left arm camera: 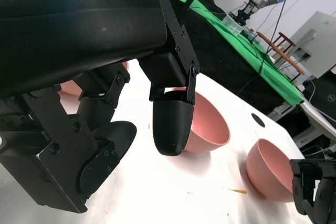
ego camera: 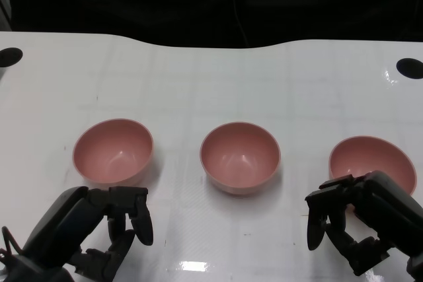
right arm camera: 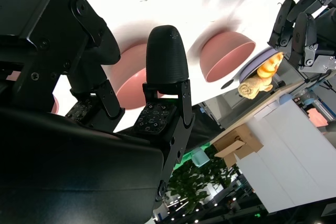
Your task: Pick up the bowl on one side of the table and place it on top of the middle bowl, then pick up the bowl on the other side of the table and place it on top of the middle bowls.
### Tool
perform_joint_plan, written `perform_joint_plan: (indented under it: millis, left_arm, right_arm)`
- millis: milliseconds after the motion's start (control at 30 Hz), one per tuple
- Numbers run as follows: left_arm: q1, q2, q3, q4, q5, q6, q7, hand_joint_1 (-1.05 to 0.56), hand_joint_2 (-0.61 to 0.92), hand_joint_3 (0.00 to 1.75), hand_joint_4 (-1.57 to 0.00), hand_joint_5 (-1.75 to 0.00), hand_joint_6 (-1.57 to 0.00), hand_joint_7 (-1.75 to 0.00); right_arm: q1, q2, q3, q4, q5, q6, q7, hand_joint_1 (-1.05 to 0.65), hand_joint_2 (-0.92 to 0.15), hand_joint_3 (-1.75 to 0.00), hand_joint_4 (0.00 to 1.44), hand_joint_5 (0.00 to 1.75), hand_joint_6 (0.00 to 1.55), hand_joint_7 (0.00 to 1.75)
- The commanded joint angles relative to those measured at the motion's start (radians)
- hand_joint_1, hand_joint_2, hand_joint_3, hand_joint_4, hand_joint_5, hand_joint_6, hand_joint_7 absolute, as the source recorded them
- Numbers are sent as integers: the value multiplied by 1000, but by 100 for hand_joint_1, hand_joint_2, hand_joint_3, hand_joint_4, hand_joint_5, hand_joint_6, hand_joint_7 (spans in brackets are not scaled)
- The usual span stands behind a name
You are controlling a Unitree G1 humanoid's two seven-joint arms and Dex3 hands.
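Three pink bowls stand in a row on the white table: the left bowl, the middle bowl and the right bowl. My left hand hovers just in front of the left bowl, fingers apart and holding nothing. At the near rim of the right bowl is my right hand, fingers spread and empty, covering part of that rim; contact cannot be told. The left wrist view shows the left hand's fingers before the middle bowl and the right bowl. Beyond the fingers in the right wrist view lie the middle bowl and the left bowl.
Two black round holes sit in the table's far corners, one at the left and one at the right. The table's far edge curves against a dark background. Bare white surface lies between the bowls and behind them.
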Motion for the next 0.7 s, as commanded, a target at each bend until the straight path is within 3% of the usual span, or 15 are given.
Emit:
perform_joint_plan:
  millis: [33, 500, 700]
  left_arm:
    - [-7, 16, 1, 7, 5, 2, -4, 7, 22, 156, -89, -163, -88, -133]
    - [-6, 12, 6, 11, 7, -4, 7, 8, 23, 153, -88, -161, -88, -129]
    - [-8, 4, 15, 24, 12, -23, 30, 6, 31, 137, -85, -151, -86, -112]
  right_arm:
    - [-11, -8, 1, 4, 0, -3, -5, 24, -9, -161, 104, 158, 102, 115]
    - [-11, -8, 0, 1, -2, -2, -6, 24, -8, -161, 104, 157, 103, 114]
    - [-9, -9, 1, -4, 0, 2, -2, 25, -8, -160, 104, 157, 103, 113]
